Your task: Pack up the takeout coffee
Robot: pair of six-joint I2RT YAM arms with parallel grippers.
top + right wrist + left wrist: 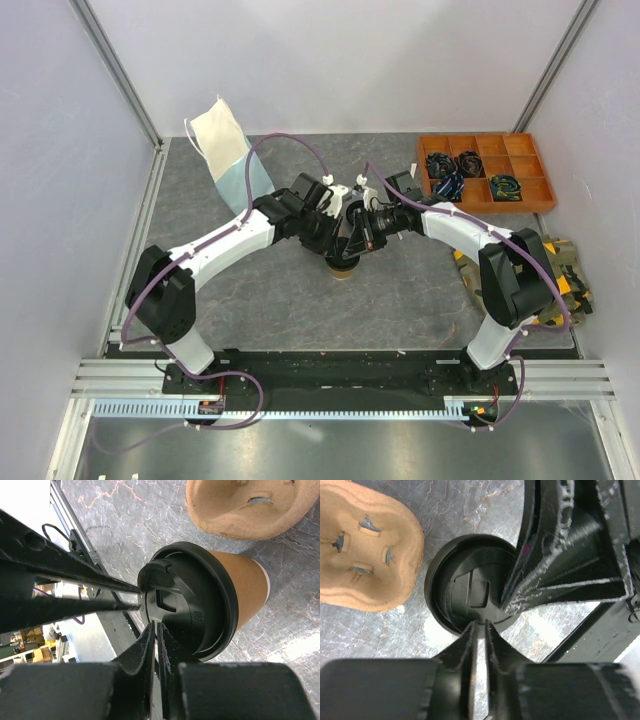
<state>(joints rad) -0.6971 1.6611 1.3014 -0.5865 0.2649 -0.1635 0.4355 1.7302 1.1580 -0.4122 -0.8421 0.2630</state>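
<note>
Top external: a light-blue paper bag with white handles (225, 150) is behind and to the left of the takeout coffee (341, 263), a small tan paper cup with a black plastic lid, upright on the grey table (400, 300). The left gripper (480, 624) and right gripper (155, 625) meet over it. Each has its fingers nearly pressed together, tips at the lid's rim.

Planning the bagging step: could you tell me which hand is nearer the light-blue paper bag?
Left. Both hands meet at the coffee lid, the left hand on the side facing the bag, the right hand on the far side.
</note>
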